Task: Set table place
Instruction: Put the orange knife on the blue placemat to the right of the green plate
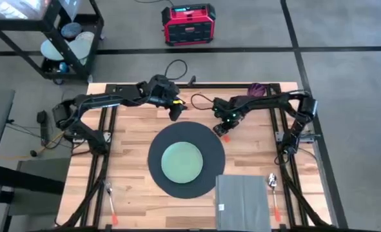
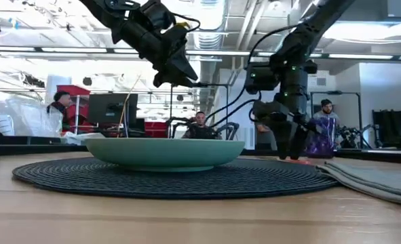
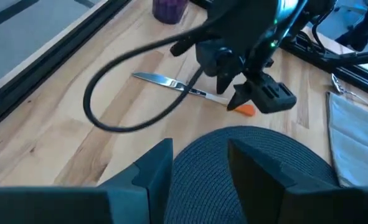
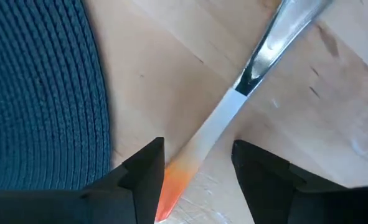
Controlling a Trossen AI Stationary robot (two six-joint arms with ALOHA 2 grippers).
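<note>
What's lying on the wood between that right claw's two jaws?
A knife with a white handle and orange tip lies on the table between the open jaws of the right gripper, beside the placemat. The right wrist view shows it.

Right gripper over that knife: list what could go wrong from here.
1. The right gripper, fingers open, straddles only the orange tip of the knife handle; a grasp that far out may let the blade swing or slip.
2. The knife lies flat on the table, so the fingers could scrape the wood.
3. The placemat lies close beside it and could get snagged.
</note>
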